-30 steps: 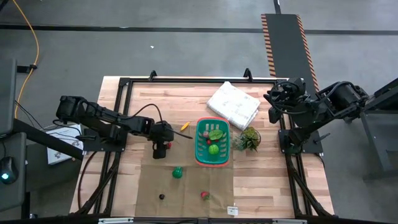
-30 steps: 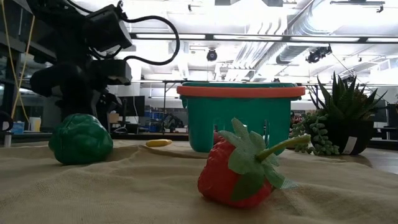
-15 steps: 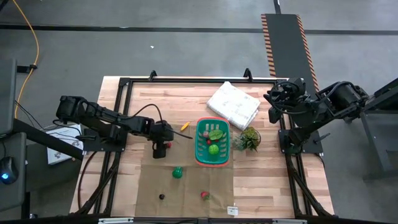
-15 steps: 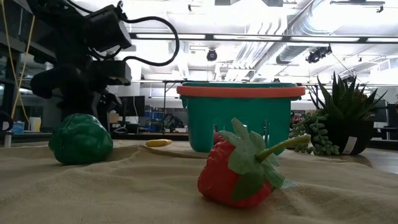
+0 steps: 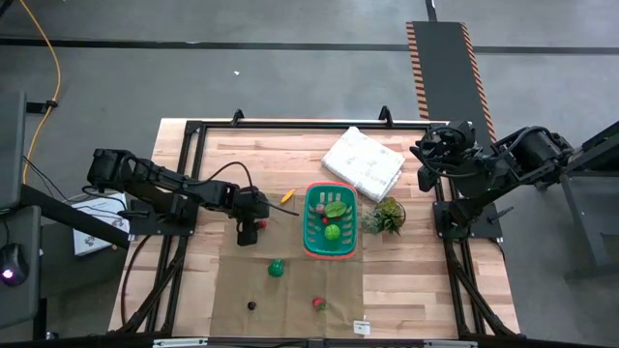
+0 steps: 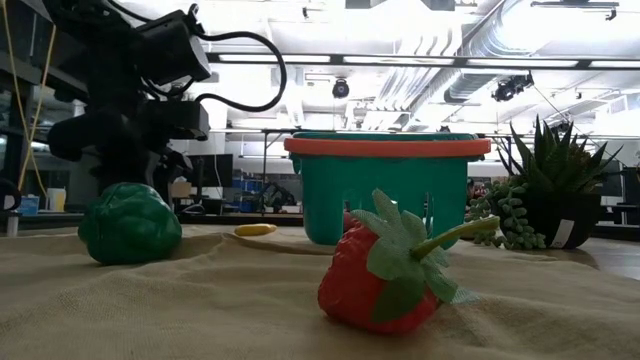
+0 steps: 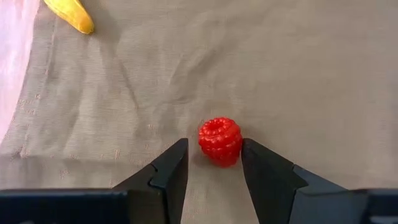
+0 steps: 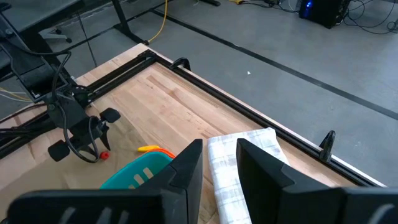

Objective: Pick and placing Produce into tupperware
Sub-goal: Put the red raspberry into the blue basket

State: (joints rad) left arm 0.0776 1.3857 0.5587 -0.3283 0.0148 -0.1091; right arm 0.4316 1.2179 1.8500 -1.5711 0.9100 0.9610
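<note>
Left pincer (image 7: 214, 163) flanks raspberry (image 7: 220, 141); contact with its fingers unclear.

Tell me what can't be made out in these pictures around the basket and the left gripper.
- Basket contents: low view, its wall hides them.
- Small dark piece: high view, too small to identify.
- Left gripper contact with the raspberry: left wrist view, fingers flank it, touching unclear.
- Yellow piece: left wrist view, cut off by the edge.
- Strawberry: hides the cloth behind it, low view.
</note>
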